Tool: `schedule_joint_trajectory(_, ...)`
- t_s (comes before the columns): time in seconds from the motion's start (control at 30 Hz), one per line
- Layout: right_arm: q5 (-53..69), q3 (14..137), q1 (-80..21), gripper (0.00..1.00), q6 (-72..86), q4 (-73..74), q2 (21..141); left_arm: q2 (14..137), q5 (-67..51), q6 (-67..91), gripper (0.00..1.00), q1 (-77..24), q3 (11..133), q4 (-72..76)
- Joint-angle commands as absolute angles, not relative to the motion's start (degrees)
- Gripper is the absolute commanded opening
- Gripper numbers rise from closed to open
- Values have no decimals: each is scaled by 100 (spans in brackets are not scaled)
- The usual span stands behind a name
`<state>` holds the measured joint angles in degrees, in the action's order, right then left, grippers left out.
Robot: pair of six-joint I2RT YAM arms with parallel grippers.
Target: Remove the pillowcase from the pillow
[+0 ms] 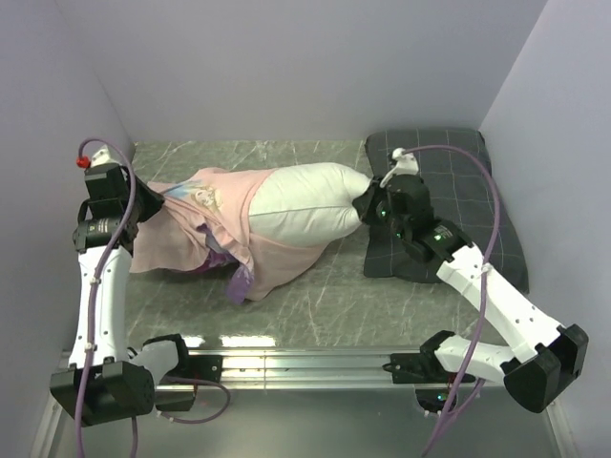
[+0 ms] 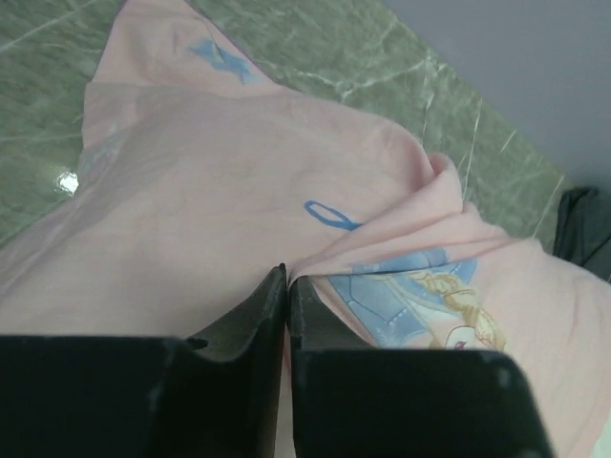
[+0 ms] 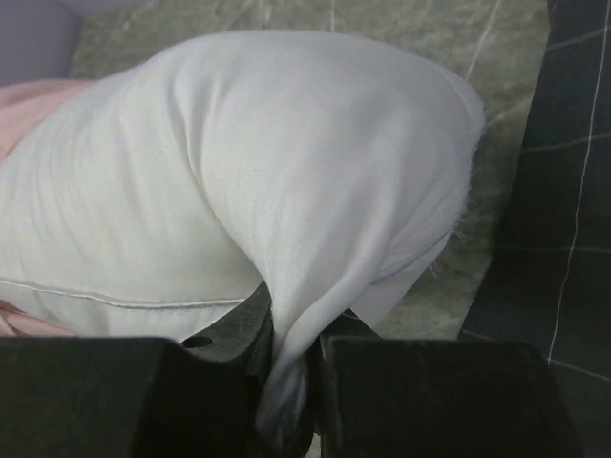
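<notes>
Soft, limp pillowcase [image 1: 205, 224], pinched at 9 o'clock in the narrow left claw [image 2: 287, 277], should slide off; right claw [image 1: 364, 206] clamps the squashy pillow [image 1: 305, 198] at its 3 o'clock corner.

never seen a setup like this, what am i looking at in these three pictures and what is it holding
The machine is two robot arms, left and right, bolted side by side. The wide picture looks down from above and behind them; the other two come from a camera on each wrist. Held up above the green marbled table is a white pillow, partly out of its pink pillowcase, and on the table lies a dark grey checked pillow. The left tool is shut on the pillowcase; the right tool pinches a corner of the white pillow.
</notes>
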<state>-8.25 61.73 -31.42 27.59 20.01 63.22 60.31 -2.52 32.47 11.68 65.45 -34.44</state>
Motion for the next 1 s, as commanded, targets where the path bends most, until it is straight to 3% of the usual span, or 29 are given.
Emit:
schedule_joint_trajectory(0.0, -1598, 6274, -3707, 0, 2645, 1397, 6423, 5977, -203, 2743, 16, 802, 6688, -2831)
schedule_joint_trajectory(0.1, -1582, 6599, -4139, 0, 2716, 1538, 6731, 6090, -10, 2541, 30, 214, 7100, -2996)
schedule_joint_trajectory(0.27, -1879, 7487, -4596, 0, 2576, 2048, 7145, 6889, 580, 2268, 15, -404, 8023, -3480)
schedule_joint_trajectory(0.33, -1898, 7926, -4597, 5, 2479, 2292, 7329, 7320, 650, 2250, 9, -544, 8225, -3542)
schedule_joint_trajectory(0.47, -1925, 8113, -4719, 24, 2242, 2224, 7304, 8206, 922, 2162, 8, -764, 8376, -3516)
schedule_joint_trajectory(0.57, -1732, 7815, -4737, 27, 2031, 1873, 7085, 8917, 958, 2145, 8, -791, 8464, -3472)
schedule_joint_trajectory(0.8, -1352, 7804, -5123, 19, 1391, 1617, 6943, 11063, 1195, 1846, 6, -940, 10105, -4445)
schedule_joint_trajectory(0.97, -1502, 8313, -5458, 20, 1011, 1678, 7127, 12301, 862, 1547, 20, -1177, 11371, -4921)
